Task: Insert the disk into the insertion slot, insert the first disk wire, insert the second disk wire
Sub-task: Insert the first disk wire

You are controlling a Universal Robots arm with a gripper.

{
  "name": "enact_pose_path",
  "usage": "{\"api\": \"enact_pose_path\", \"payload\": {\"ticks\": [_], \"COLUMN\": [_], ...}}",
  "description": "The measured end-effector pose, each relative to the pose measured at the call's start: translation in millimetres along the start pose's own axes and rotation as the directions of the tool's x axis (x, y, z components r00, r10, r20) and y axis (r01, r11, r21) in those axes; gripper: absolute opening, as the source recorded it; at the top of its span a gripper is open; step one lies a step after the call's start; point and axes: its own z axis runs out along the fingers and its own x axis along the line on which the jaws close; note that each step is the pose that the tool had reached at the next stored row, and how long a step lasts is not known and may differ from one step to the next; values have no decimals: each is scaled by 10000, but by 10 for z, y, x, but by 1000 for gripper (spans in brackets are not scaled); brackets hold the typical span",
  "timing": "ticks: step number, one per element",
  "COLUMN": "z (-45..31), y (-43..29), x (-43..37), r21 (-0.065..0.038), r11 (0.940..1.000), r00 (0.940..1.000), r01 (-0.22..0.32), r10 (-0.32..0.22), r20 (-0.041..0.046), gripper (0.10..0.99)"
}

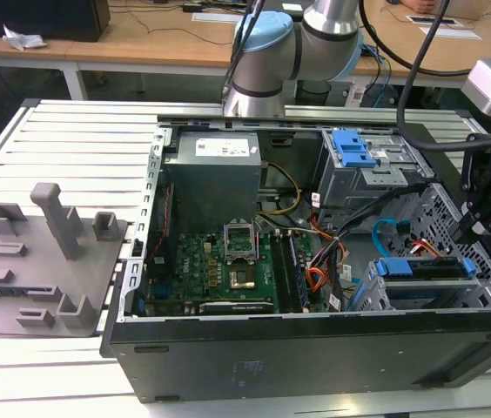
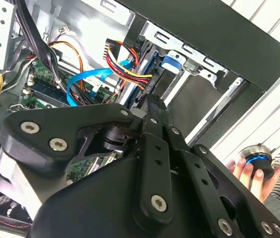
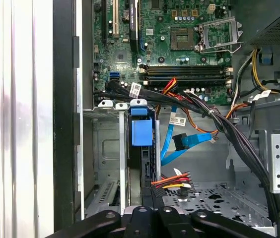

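The robot arm bends over the open computer case, its gripper low at the drive end and clenched. Just ahead of it the disk sits in the grey drive cage. A red-and-yellow wire bundle lies at its tip. A black wall runs close alongside; the perforated end wall stands right by the gripper.

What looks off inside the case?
The blue cable hangs loose beside the disk in the first wrist view, its plug in mid-air and seemingly unconnected. Nothing else looks damaged or askew.
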Motion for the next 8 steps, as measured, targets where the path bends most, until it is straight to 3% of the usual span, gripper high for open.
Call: {"api": "enact_pose_path", "payload": {"ticks": [8], "z": [56], "y": [42], "x": [1], "r21": [0], "r11": [10000], "r00": [10000], "r01": [0], "r10": [0], "r20": [1], "gripper": [106]}}
